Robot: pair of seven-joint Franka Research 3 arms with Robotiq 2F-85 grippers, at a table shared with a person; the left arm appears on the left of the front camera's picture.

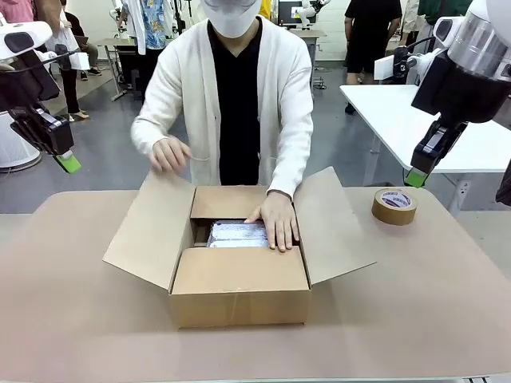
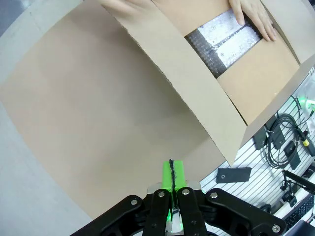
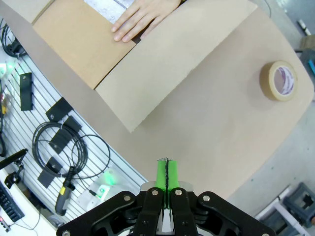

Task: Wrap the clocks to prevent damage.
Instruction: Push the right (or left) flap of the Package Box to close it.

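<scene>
A whitish bubble-wrapped clock bundle [image 1: 237, 234] lies inside the open brown cardboard box [image 1: 238, 297] at the table's middle; it also shows as the crinkly wrapped clock [image 2: 227, 41] in the left wrist view. The person's hand [image 1: 278, 221] rests flat on it, and the other hand [image 1: 168, 153] hovers over the box's left flap. My left gripper [image 1: 68, 163] hangs shut and empty high above the table's left side, green pads [image 2: 172, 175] pressed together. My right gripper [image 1: 414, 178] hangs shut and empty at the right, pads [image 3: 167, 174] together.
A roll of brown tape [image 1: 394, 206] lies on the table to the right of the box, also seen as the tape roll [image 3: 281, 80]. The box's side flaps [image 1: 334, 225] stand open and spread outward. A white table [image 1: 415, 120] stands behind at right.
</scene>
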